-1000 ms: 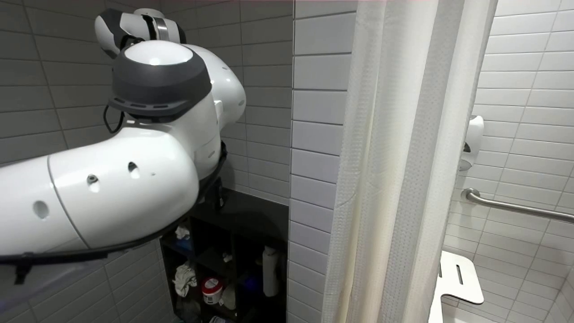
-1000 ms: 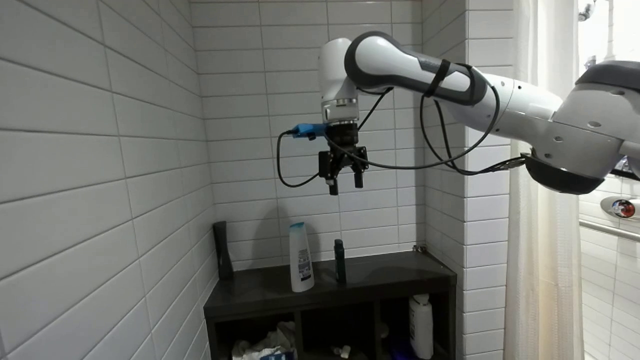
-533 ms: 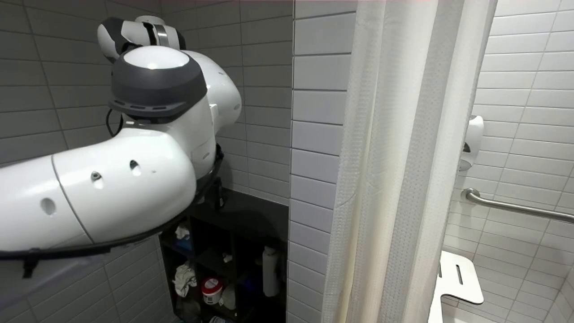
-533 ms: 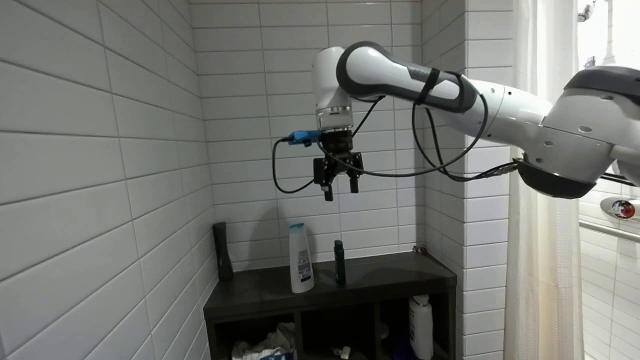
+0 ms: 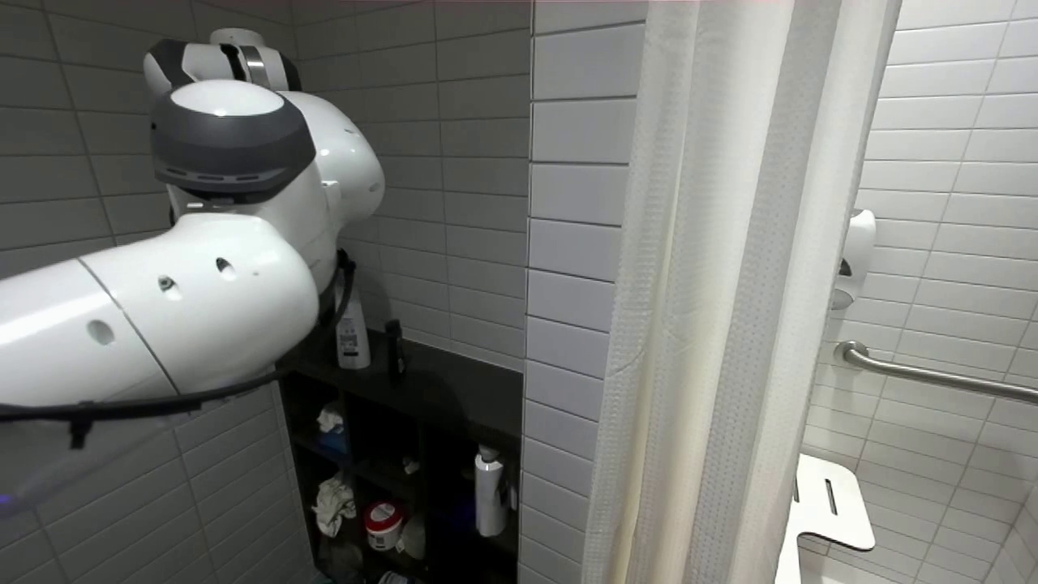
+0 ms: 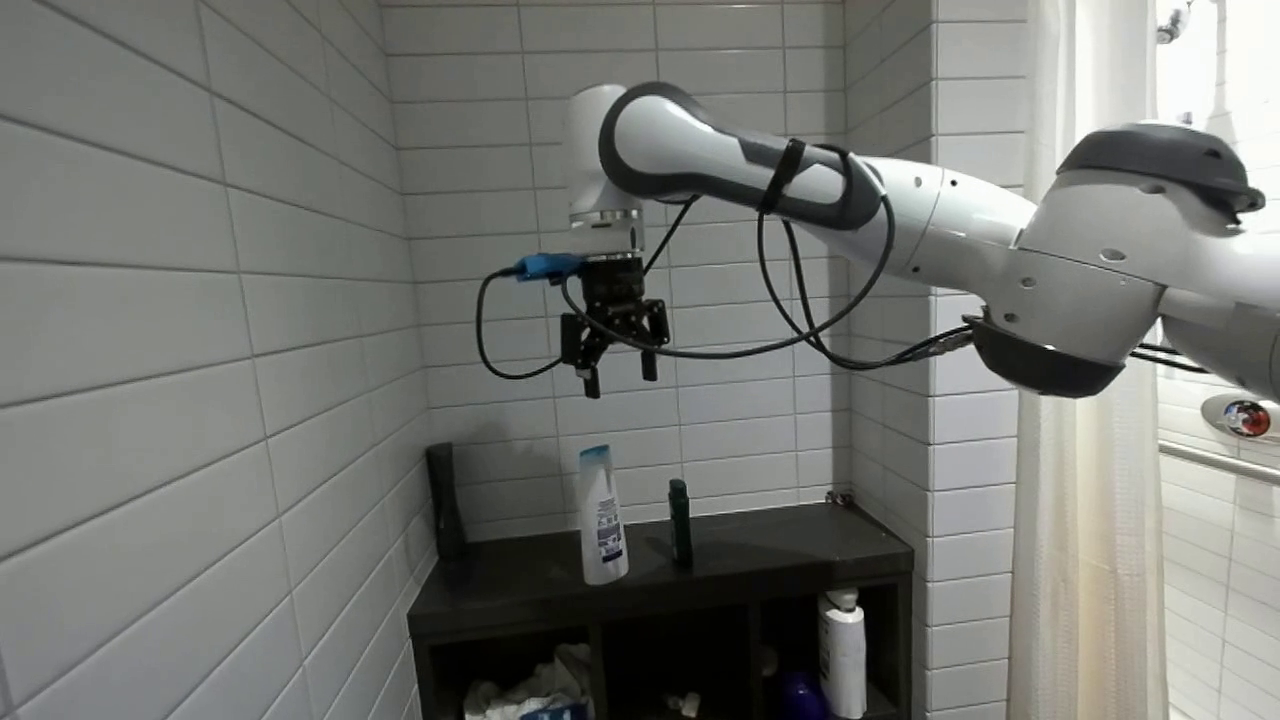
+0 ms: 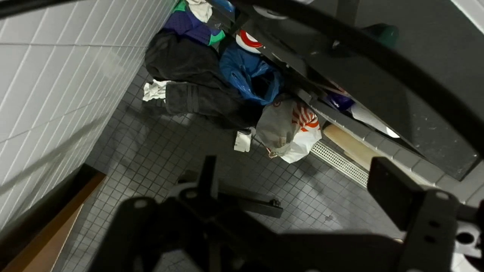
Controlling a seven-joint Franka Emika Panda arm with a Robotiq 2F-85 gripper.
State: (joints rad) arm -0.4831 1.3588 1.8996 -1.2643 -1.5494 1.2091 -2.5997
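Above the dark shelf unit in an exterior view hangs my black gripper (image 6: 621, 380), pointing down, its jaws wide apart and holding nothing. Lower down, a white bottle with a blue cap (image 6: 603, 525) stands on the shelf top, apart from the fingers. To its right is a slim dark green bottle (image 6: 680, 525); a dark bottle (image 6: 445, 505) stands by the left wall. Between the spread fingers of my gripper (image 7: 297, 177) in the wrist view, floor tiles and a dark bar show. The arm hides the gripper in an exterior view, where the white bottle (image 5: 353, 337) peeks out beside it.
The dark shelf top (image 6: 790, 530) has compartments below, one with a white bottle (image 6: 843, 655). Tiled walls (image 6: 180, 330) flank the unit. A shower curtain (image 6: 1085, 480) hangs at right. On the floor lie a white bag (image 7: 298, 143), a blue bag (image 7: 242, 68) and dark cloth (image 7: 196, 90).
My arm first sank a little, then swung left with the gripper still wide. The white bottle, hidden behind the arm before in an exterior view, now shows. The bottles have stayed put.
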